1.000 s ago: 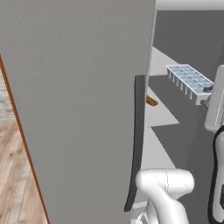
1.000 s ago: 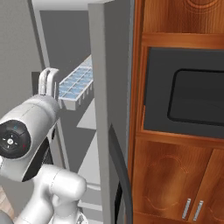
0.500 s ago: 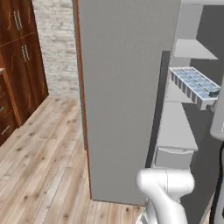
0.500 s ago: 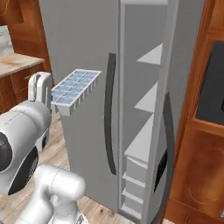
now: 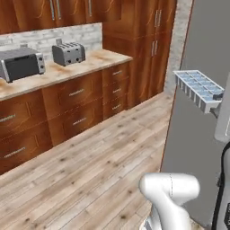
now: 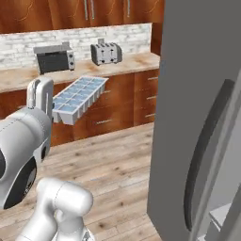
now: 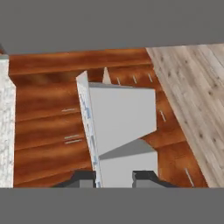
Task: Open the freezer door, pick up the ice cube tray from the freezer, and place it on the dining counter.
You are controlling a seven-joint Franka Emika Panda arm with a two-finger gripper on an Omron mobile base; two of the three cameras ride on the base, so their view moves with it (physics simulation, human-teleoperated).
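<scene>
The ice cube tray [image 5: 196,88] is pale blue-white with two rows of square cells. It hangs level in the air, well above the wood floor. My gripper [image 5: 217,99] is shut on its near end. From the other side the ice cube tray [image 6: 79,96] juts out from the gripper [image 6: 53,112] toward the brick-backed counter. In the hand view the tray [image 7: 122,118] runs away from between the two fingertips [image 7: 146,177], its pale end wall facing the camera. A white shelf corner of the freezer [image 6: 220,215] shows low at the right. The dining counter is out of view.
A tall grey fridge panel [image 6: 188,94] with a dark curved handle [image 6: 204,150] stands close on the right, and the same grey panel [image 5: 202,148] is behind the tray. A brick-backed counter [image 5: 90,60] on wood cabinets carries a toaster oven [image 5: 20,64] and a toaster [image 5: 68,53]. Wood floor [image 5: 90,170] lies between.
The whole picture has swung from the fridge toward the wood cabinets and brick-backed counter, so the base has turned. The tray stays in the gripper's hold.
</scene>
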